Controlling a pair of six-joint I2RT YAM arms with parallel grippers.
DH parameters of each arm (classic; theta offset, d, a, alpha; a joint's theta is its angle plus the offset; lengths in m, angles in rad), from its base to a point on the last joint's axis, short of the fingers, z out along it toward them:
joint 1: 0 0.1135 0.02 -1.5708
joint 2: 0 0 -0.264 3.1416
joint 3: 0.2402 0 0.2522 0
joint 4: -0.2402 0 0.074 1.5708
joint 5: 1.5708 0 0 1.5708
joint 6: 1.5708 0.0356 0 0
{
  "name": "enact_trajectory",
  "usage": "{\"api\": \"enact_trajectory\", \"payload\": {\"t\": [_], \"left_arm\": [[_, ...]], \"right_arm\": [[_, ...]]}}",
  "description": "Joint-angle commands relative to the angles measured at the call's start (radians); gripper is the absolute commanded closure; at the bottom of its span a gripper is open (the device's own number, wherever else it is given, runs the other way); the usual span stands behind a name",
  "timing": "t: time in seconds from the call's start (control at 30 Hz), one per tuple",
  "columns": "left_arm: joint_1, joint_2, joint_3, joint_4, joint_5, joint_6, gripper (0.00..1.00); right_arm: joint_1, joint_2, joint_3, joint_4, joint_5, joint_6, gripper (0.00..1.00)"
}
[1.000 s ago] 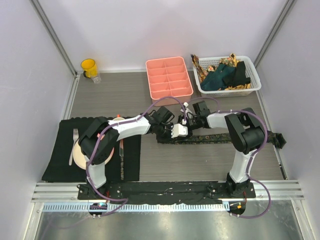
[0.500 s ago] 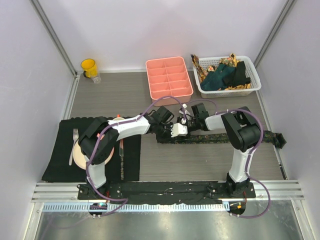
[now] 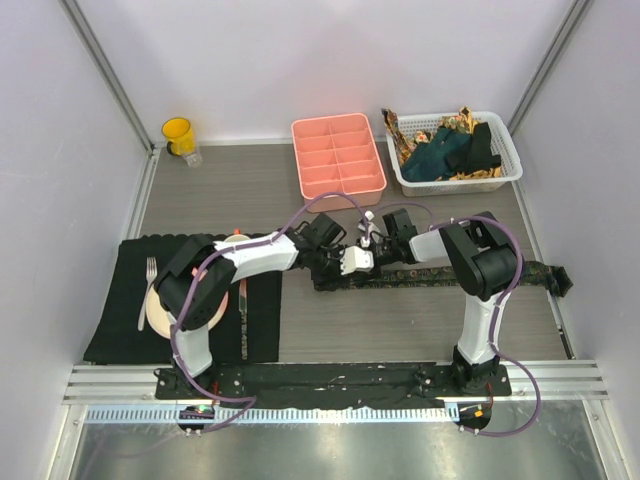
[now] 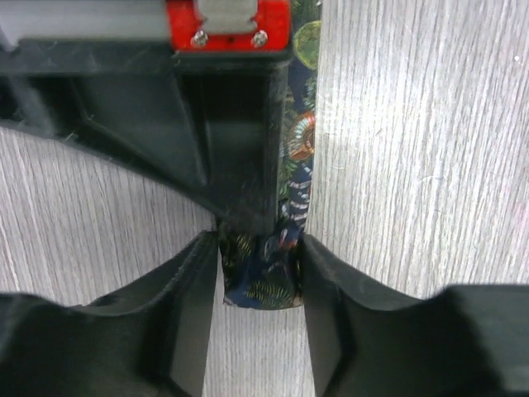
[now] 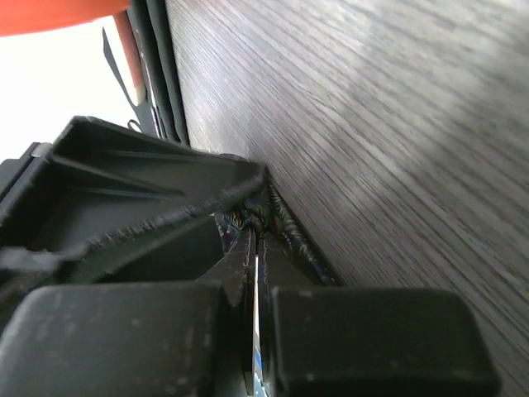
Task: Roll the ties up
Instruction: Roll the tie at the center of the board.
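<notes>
This is a robotics lab, set up as a small test cell. Plain white panels [image 3: 330, 60] close in a wood-grain table [image 3: 400, 330] on three sides, joined by bare aluminium posts [image 3: 105, 72]. Two robot arms [image 3: 245, 262] trailing looped purple cables [image 3: 322, 198] are bolted to a black base plate [image 3: 330, 378] on a metal rail [image 3: 120, 383] at the near edge. The household things look like props, each in its own tidy spot: a yellow cup [image 3: 178, 132], a pink divided tray [image 3: 337, 157], a white basket [image 3: 505, 150] heaped with neckties [image 3: 440, 155], and a black placemat [image 3: 120, 330] with a plate [image 3: 155, 310], fork [image 3: 147, 285] and knife [image 3: 241, 300].
</notes>
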Motion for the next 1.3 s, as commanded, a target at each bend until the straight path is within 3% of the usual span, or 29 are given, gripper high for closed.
{"api": "enact_trajectory", "payload": {"t": [0.0, 0.33, 0.4, 0.57, 0.67, 0.7, 0.83, 0.9, 1.03, 1.13, 1.27], "left_arm": [[0.023, -0.064, -0.062, 0.007, 0.012, -0.007, 0.47], [0.071, -0.141, -0.128, 0.054, 0.070, 0.005, 0.31], [0.068, -0.131, -0.121, 0.053, 0.087, 0.010, 0.19], [0.042, -0.064, -0.055, 0.050, 0.064, 0.010, 0.18], [0.037, -0.024, -0.009, 0.022, 0.073, 0.005, 0.28], [0.036, -0.016, 0.005, 0.003, 0.069, 0.007, 0.40], [0.036, -0.010, -0.005, -0.025, 0.069, 0.034, 0.60], [0.036, -0.019, -0.022, -0.028, 0.072, 0.039, 0.65], [0.034, -0.029, -0.038, -0.028, 0.075, 0.041, 0.67], [0.036, -0.029, -0.039, -0.028, 0.072, 0.038, 0.67], [0.034, -0.021, -0.035, -0.024, 0.066, 0.033, 0.67]], "right_arm": [[0.000, 0.024, 0.015, -0.088, 0.077, -0.081, 0.99], [0.000, 0.007, 0.017, -0.109, 0.086, -0.098, 0.99], [0.000, 0.007, 0.021, -0.111, 0.086, -0.094, 0.99], [-0.001, 0.014, 0.021, -0.108, 0.083, -0.098, 0.99], [0.000, 0.002, 0.023, -0.100, 0.079, -0.097, 0.99], [0.000, -0.002, 0.023, -0.097, 0.076, -0.094, 0.99], [0.000, -0.022, 0.026, -0.097, 0.062, -0.083, 0.99], [0.000, -0.039, 0.027, -0.092, 0.044, -0.069, 0.99], [0.000, -0.076, 0.018, -0.022, 0.016, 0.030, 0.73], [0.011, -0.078, 0.026, 0.007, -0.001, 0.063, 0.63], [0.034, -0.050, 0.041, 0.000, -0.004, 0.064, 0.60]]}}
